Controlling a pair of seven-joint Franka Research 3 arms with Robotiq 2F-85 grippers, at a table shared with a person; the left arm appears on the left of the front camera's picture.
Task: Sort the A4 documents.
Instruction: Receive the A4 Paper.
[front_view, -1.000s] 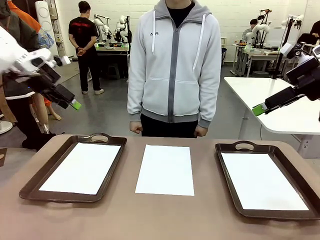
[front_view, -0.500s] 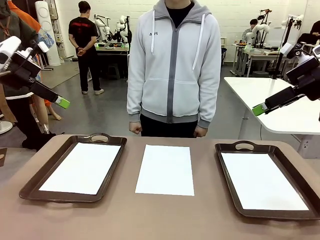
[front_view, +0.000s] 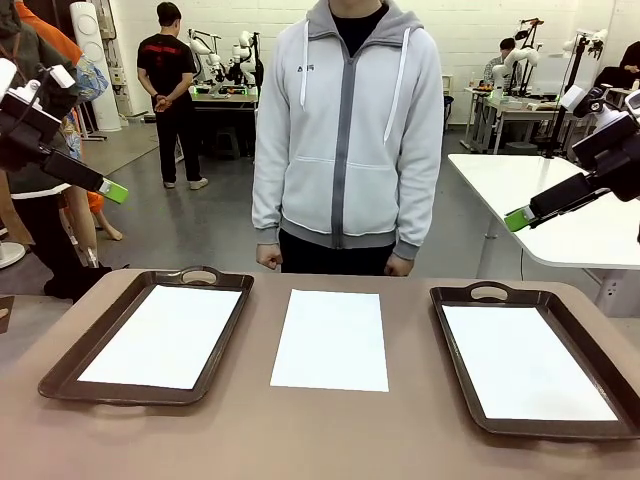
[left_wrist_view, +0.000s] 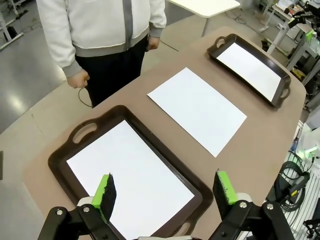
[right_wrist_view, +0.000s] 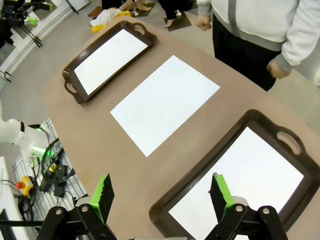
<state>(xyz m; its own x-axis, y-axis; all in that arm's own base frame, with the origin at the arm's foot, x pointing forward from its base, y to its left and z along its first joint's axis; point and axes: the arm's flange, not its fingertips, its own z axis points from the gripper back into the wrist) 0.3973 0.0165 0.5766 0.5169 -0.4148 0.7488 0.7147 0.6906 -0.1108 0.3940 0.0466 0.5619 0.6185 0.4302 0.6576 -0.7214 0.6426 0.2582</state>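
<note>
Three A4 documents lie flat. One sheet (front_view: 332, 338) rests bare on the tabletop in the middle. Another sheet (front_view: 165, 335) lies in the left brown tray (front_view: 60, 375), and a third sheet (front_view: 525, 362) in the right brown tray (front_view: 470, 415). My left gripper (front_view: 113, 192) hangs high at the far left, off the table; in its wrist view it (left_wrist_view: 164, 192) is open above the left tray's sheet (left_wrist_view: 127, 175). My right gripper (front_view: 517, 218) hovers high at the right, open (right_wrist_view: 161, 195) over the right tray's sheet (right_wrist_view: 245, 180). Both hold nothing.
A person in a grey hoodie (front_view: 345, 130) stands at the far edge, with both fists (front_view: 268, 257) down at their sides. A white table (front_view: 560, 215) stands behind on the right. The brown tabletop (front_view: 320, 430) shows bare in front of the trays.
My left arm has drawn back to the left and slightly up, away from the table. The right arm, the sheets and the trays have not moved.
</note>
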